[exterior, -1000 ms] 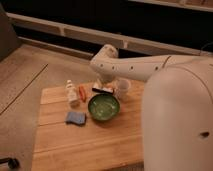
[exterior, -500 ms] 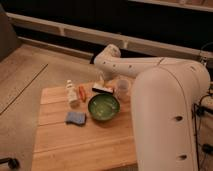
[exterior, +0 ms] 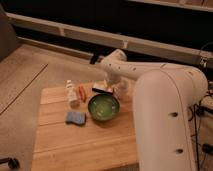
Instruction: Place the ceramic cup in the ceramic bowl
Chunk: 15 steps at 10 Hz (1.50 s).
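The claw (exterior: 105, 88) hangs just at twelve o'clock of the ceramic bowl (exterior: 103, 108) on the worktop (exterior: 75, 145); its state cannot be told. The ceramic cup (exterior: 121, 90) is close at the claw's three o'clock, outside the bowl.

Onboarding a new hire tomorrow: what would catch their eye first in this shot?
The bulky white robot arm fills the right side, reaching over the wooden table. Its pincer sits near the table's far edge, just behind the green ceramic bowl, with the ceramic cup right beside it. A blue sponge and slim white bottle sit left of the bowl.
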Tool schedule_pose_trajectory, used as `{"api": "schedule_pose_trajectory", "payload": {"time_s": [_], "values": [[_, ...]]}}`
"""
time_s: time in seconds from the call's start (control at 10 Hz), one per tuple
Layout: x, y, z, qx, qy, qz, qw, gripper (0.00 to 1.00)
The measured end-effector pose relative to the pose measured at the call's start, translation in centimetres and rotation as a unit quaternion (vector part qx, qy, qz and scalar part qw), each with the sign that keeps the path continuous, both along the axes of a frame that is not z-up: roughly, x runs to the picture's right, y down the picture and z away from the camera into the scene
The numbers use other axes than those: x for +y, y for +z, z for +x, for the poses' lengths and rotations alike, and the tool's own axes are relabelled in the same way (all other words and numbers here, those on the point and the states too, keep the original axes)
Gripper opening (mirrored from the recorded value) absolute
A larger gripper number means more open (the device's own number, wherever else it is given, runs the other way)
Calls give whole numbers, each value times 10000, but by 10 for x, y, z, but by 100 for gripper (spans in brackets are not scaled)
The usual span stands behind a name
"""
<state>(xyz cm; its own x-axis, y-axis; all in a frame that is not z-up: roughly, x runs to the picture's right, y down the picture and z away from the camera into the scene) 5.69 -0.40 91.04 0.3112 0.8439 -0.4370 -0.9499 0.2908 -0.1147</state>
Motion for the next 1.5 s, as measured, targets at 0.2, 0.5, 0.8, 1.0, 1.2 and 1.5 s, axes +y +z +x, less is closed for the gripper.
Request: {"api": "schedule_pose_trajectory", "payload": {"time_s": [0.2,0.5,0.8,1.0,1.2,1.5], "values": [[19,10,7,74,149,-248,9996,47],[26,13,21,278,233,-402,9985,17],[3,-10,39,681,129,-218,9974,0],[-16,-41,44,1032,-54,-60,9946,0],[-34,-79,25,1284,-315,108,9912,0],[-33,-97,-50,919,-602,142,9938,0]]}}
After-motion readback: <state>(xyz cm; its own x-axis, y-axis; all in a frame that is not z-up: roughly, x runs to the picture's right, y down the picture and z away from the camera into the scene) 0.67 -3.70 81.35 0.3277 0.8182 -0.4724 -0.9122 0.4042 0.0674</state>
